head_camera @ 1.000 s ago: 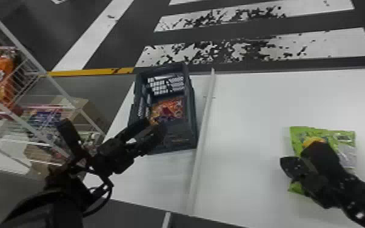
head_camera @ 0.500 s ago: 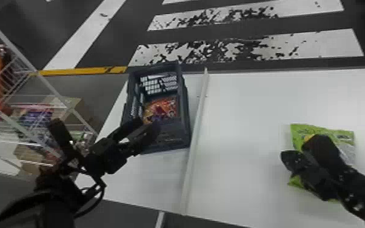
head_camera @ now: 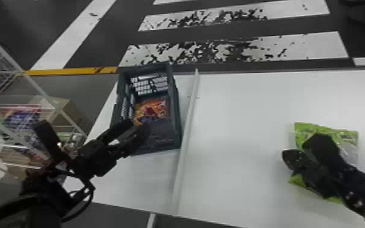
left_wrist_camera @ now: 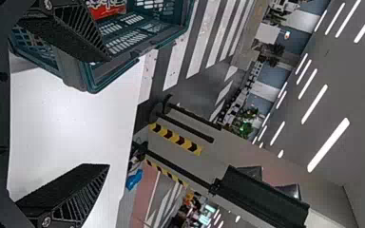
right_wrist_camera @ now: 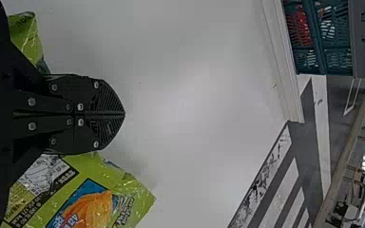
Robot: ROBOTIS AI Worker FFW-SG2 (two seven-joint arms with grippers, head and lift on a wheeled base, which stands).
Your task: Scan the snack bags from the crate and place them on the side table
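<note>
1. We see a snack bag of bright green (head_camera: 344,136), crinkled and glossy, held in our right gripper above the white table (head_camera: 251,106). On its front we find a picture of orange food (right_wrist_camera: 92,209) against blue.
2. In the blue-green slatted crate (head_camera: 163,136) we make out orange-red packaging (head_camera: 156,109) with darker purple patches (how many bags that makes, we can't tell).
3. Bold lettering runs across the green bag, beside a pale label panel (right_wrist_camera: 43,173) of small print. The packaging in the crate carries white lettering on red.
4. We count one green bag, one crate and one raised white strip (head_camera: 188,127) between them. The crate stands on the white surface left of that strip.
5. Our left gripper (head_camera: 138,125) is at the crate's near side, its two fingers spread with nothing between them. Our right gripper (head_camera: 287,156) is over the green bag, its two fingers closed on it.
6. On our left is a white wire rack (head_camera: 44,94) of packaged goods.
</note>
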